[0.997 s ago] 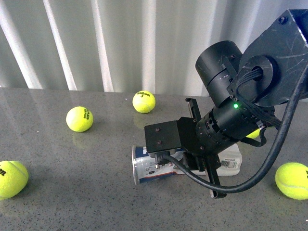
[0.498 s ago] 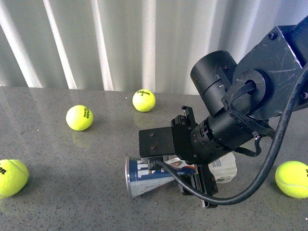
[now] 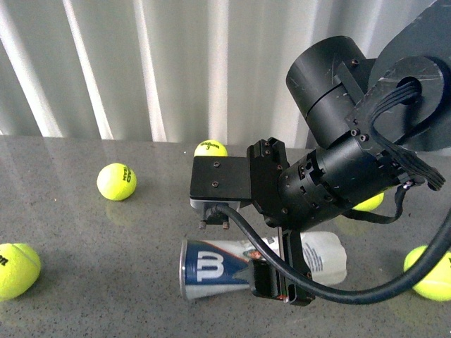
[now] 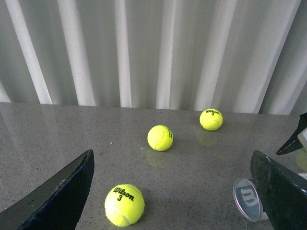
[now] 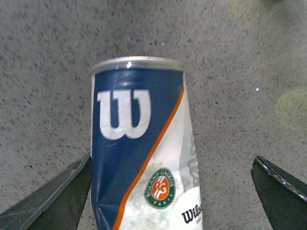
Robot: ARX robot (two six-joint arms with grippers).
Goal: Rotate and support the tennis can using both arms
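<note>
The tennis can (image 3: 211, 267) lies on its side on the grey table, silver rim end to the left, navy label with the white "W" facing up. My right gripper (image 3: 273, 225) reaches down over its middle, open, one finger on each side. In the right wrist view the can (image 5: 139, 143) lies between the spread fingers (image 5: 53, 201), close to one and far from the other. My left gripper (image 4: 168, 201) is open and empty; the can's rim end (image 4: 247, 199) shows beside one of its fingers (image 4: 283, 191). The left arm is out of the front view.
Yellow-green tennis balls lie around: one at the back (image 3: 210, 148), one at mid left (image 3: 116, 181), one at the near left edge (image 3: 15, 264), one at the right edge (image 3: 430, 271), one behind the right arm (image 3: 370, 203). A white pleated curtain hangs behind the table.
The can has shifted nearer and rolled, so its "W" label now faces up. The right gripper has turned and moved with it, still straddling it.
</note>
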